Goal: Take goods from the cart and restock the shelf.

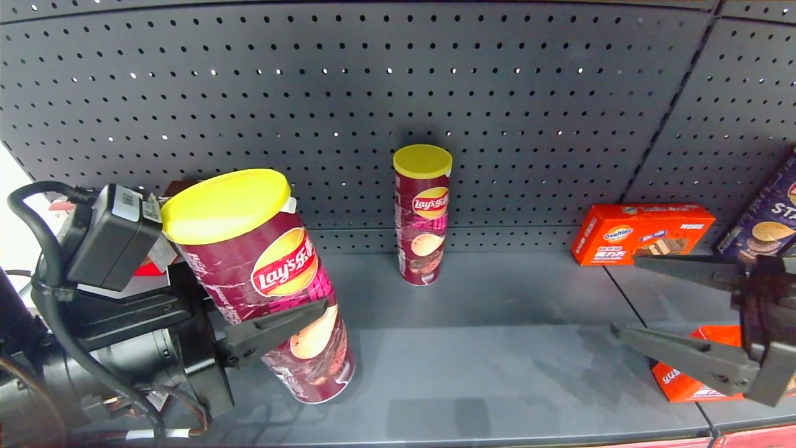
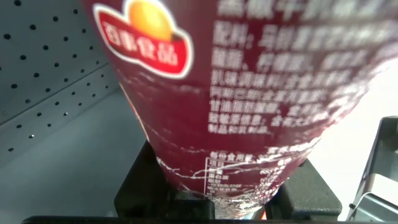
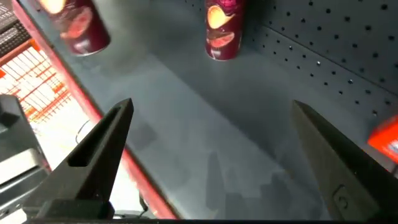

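Left gripper (image 1: pixel 283 311): jaws clamped on tilted chip can (image 1: pixel 261 274), shelf (image 1: pixel 497 348) front-left; wrist view shows back print (image 2: pixel 249 93). Second can (image 1: pixel 423 214) upright at backboard (image 1: pixel 373 74). Right gripper (image 1: pixel 624 295): jaws apart; wrist view shows shelf's red lip (image 3: pixel 56 59).

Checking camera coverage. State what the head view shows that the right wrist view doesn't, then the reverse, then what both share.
Head view, not right wrist: the left gripper clamped on the tilted chip can, both yellow lids, the purple box. Right wrist, not head: an orange wire grid below the shelf. Shared: that can, the standing chip can, the open right gripper, the pegboard.
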`<state>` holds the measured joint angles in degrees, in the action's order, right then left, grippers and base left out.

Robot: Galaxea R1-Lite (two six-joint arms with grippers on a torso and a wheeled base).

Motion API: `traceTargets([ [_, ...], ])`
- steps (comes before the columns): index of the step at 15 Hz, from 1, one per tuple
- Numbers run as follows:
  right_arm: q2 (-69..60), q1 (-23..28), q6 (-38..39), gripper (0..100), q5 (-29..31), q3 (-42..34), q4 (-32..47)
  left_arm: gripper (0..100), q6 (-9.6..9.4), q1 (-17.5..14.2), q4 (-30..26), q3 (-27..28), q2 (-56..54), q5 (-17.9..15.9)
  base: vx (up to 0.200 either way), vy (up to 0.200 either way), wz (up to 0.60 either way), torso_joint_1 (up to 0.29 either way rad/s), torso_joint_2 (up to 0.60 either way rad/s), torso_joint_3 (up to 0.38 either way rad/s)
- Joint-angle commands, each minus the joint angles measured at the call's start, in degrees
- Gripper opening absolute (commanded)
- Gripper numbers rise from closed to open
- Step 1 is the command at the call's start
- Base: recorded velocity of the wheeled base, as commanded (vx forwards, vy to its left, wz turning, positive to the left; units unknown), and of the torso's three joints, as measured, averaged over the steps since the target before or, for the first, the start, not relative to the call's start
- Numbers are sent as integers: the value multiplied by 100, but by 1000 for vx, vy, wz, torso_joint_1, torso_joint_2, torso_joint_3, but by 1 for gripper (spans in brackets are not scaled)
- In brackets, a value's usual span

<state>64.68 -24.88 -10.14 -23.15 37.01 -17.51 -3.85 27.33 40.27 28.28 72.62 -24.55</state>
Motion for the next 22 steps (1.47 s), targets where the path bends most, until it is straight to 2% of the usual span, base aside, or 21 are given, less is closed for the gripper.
traceTargets([
  [1, 783, -17, -5, 100, 3, 368, -253, 0, 7, 0, 8, 28, -2, 3, 0, 0, 0, 0, 0, 0],
  [5, 1547, -87, -23, 100, -76, 896, -684, 0, 25, -61, 8, 28, -2, -15, 0, 0, 0, 0, 0, 0],
  [7, 1899, -87, -14, 100, -410, 1335, -939, 0, 25, -184, 8, 19, -2, -208, 0, 0, 0, 0, 0, 0],
  [10, 2514, -17, -40, 100, -1570, 1731, -1580, 0, 25, -263, 8, 19, -2, -331, 0, 0, 0, 0, 0, 0],
  [11, 2681, -17, -32, 100, -1737, 1766, -1791, 0, 25, -272, 8, 19, -2, -419, 0, 0, 0, 0, 0, 0],
  [13, 2936, -26, -32, 100, -1877, 1845, -2038, 0, 25, -272, 8, 11, -2, -419, 0, 0, 0, 0, 0, 0],
  [17, 3340, -26, -40, 100, -1913, 2434, -2038, 0, 25, -272, 8, 2, 15, -428, 0, 0, 0, 0, 0, 0],
  [22, 3806, -61, -32, 100, -1913, 2645, -2002, 0, 16, -272, 8, -16, 15, -436, 0, 0, 0, 0, 0, 0],
])
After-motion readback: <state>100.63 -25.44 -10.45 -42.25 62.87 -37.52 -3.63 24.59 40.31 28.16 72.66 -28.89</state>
